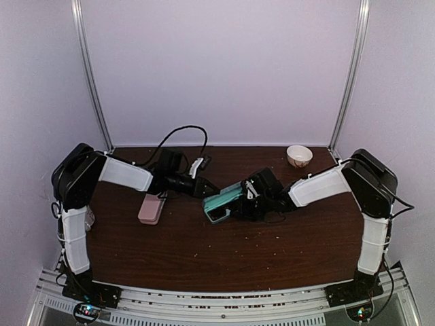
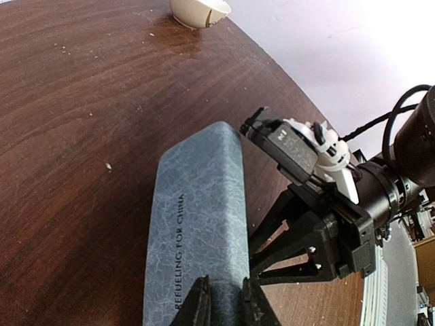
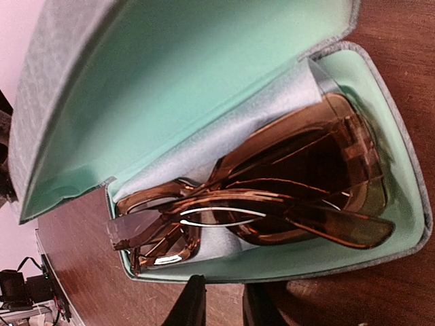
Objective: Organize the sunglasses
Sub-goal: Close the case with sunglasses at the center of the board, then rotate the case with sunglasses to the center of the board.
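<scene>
The sunglasses, a folded brown translucent pair, lie on a pale-blue cloth inside the open grey-blue case with its mint lining. One temple tip pokes over the case's end rim. In the top view the case sits mid-table between both arms. My left gripper is behind the raised lid. Its fingertips pinch the lid's edge between them. My right gripper hovers at the case's front rim, jaws narrowly apart over bare table, holding nothing.
A shut pink case lies left of the grey-blue one, under the left forearm. A small white bowl stands at the back right. Black cables loop at the back behind the left arm. Crumbs dot the brown table.
</scene>
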{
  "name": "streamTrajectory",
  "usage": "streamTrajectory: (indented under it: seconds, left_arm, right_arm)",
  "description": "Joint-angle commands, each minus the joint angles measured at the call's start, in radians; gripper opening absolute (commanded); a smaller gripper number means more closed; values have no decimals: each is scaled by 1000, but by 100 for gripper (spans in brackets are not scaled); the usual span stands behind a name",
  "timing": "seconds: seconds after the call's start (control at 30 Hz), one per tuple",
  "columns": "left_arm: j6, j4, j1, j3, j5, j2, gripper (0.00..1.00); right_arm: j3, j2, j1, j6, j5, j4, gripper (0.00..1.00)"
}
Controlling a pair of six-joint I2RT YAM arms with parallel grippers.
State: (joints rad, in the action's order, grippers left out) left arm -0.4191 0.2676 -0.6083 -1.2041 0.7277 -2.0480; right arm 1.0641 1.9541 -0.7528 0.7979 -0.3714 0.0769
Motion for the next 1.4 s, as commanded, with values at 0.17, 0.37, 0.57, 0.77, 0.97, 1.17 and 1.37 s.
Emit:
streamTrajectory:
  seconds: [0.17,0.37,0.57,0.77,0.97,1.17,1.37]
  left_arm:
    - [6,-41,-44,37,25,5,11]
    - [14,-54,-54,42,20,4,10]
    - [23,-69,-69,43,19,-1,10]
    - [23,-80,-82,40,20,-16,10]
    - [25,-89,-94,40,19,-23,10]
    - [23,-92,-100,37,19,-27,10]
    - [14,-88,-102,36,15,-10,10]
  right_arm:
    - [41,47,-6,-8,-6,15,14]
    - [52,49,-4,-17,-2,6,13]
    - [63,48,2,-28,5,2,12]
    - [74,51,7,-46,12,-6,12]
    - [76,55,12,-54,12,-6,11]
    - [75,56,14,-58,11,-4,11]
    - [68,45,18,-72,15,-11,11]
